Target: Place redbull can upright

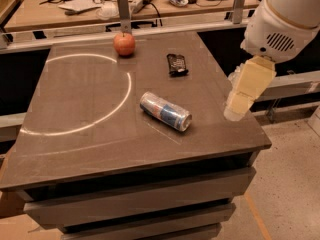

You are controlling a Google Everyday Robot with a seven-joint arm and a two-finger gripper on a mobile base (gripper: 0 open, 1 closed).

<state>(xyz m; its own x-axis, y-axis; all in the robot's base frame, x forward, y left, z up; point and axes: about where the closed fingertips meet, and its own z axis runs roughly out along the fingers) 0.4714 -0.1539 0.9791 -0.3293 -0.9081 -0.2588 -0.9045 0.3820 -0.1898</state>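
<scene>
We are finding the gripper (235,110) hanging over the right edge of the worktop (90,151), with its tip pointing down and leaning slightly left. Whether the jaws are apart or together we cannot tell from this angle. The white arm housing (287,19) is filling the upper right corner above it.

We are noting the redbull can (165,112) lying on its side near the middle of the worktop (not upright). It is sitting left of the gripper and clear of it, with one silver end facing the lower right.

A small black packet (176,64) is lying farther back. An apple (124,44) is standing near the back edge. A pale ring mark (129,91) is curving across the left half, passing just beside the can.
</scene>
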